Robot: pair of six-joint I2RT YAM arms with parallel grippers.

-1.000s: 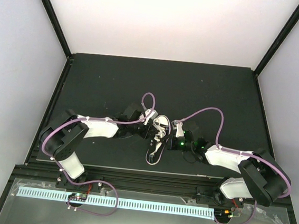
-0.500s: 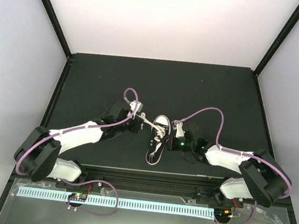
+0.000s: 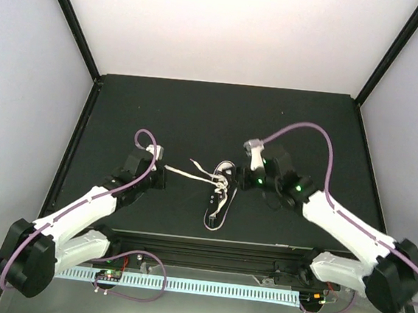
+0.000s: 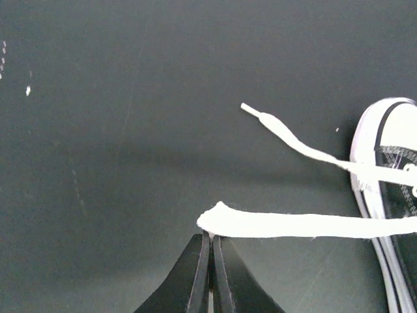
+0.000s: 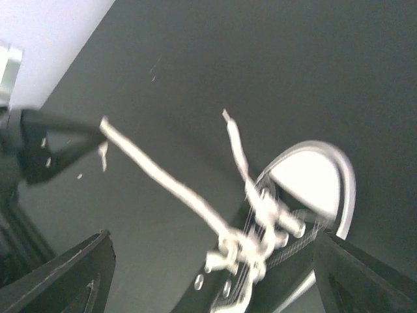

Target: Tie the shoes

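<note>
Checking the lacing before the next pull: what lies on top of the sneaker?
White laces bunch on top of the sneaker; one strand runs off to the left pincer, which is shut on it. The tongue under that bunch is covered.

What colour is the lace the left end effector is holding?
White; the lace shows best in the left wrist view, pinched by the left end effector.

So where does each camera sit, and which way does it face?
Top external: above and behind the arms, looking down on the black table; both arms show, sneaker between.
Left wrist: on the left arm, looking past the shut left gripper pinching a white lace toward the sneaker's toe.
Right wrist: on the right arm, looking out through the open right gripper at the sneaker.
Shared: both wrist views show that lace and sneaker.
</note>
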